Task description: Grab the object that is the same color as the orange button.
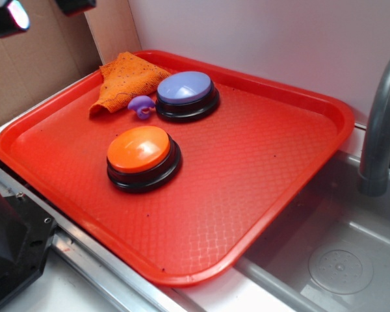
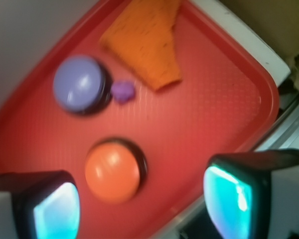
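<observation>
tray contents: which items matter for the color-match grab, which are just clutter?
Relevant:
- orange cloth, far corner of the tray, the thing to grab
- orange button, the color reference
- gripper, open, above the tray, holding nothing

Clutter:
- lavender button
- small purple curled piece, beside the lavender button
- red tray
- grey faucet and sink

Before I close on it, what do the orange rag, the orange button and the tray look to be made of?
Orange rag: soft woven cloth, matte, going by its coarse weave, dark specks and wrinkled folds.
Orange button: likely hard plastic, a glossy dome with highlights on a black base.
Red tray: probably molded plastic, with a raised rim and a textured diamond-patterned floor that shines slightly.
</observation>
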